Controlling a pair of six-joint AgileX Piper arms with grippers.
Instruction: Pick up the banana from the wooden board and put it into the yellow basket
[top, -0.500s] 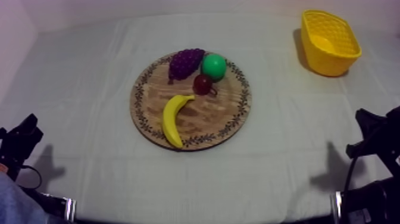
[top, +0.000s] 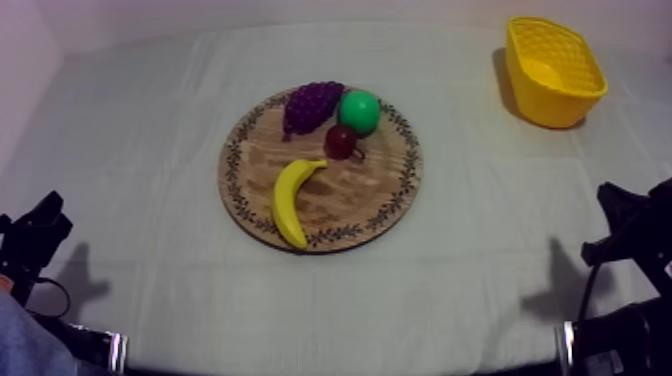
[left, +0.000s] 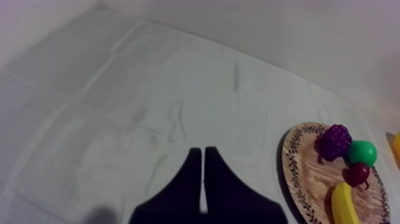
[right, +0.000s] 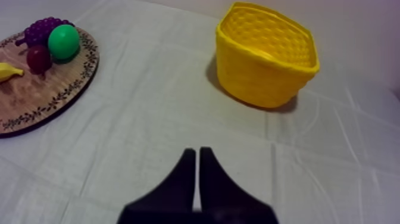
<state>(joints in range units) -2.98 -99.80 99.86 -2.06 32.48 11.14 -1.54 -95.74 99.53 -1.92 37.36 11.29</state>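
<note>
At the near left edge of the table the left gripper (left: 199, 150) hovers well above bare cloth (top: 150, 150), its two black fingers pressed together on nothing. It is well apart from the basket, so if this arm took the banana it would face a long carry across the table, with more chance of losing the fruit on the way.

In the middle sits the round wooden board (top: 350, 195). The banana (top: 289, 200) lies flat on its near-left part, one end by the near rim and the other pointing at the small red fruit (top: 342, 141), close to it but apparently not touching. Behind are the bunch of grapes (top: 312, 103) and a round green fruit (top: 359, 111). A grab near the upper end could knock the red fruit and set it rolling. The banana's smooth curve may also slip from a pinch taken off its middle.

The yellow basket (top: 550, 105) stands at the far right, upright and looking light. A clipped rim could tip or shove it.

The right gripper (right: 197, 150) waits at the near right, likewise clenched on nothing.
</note>
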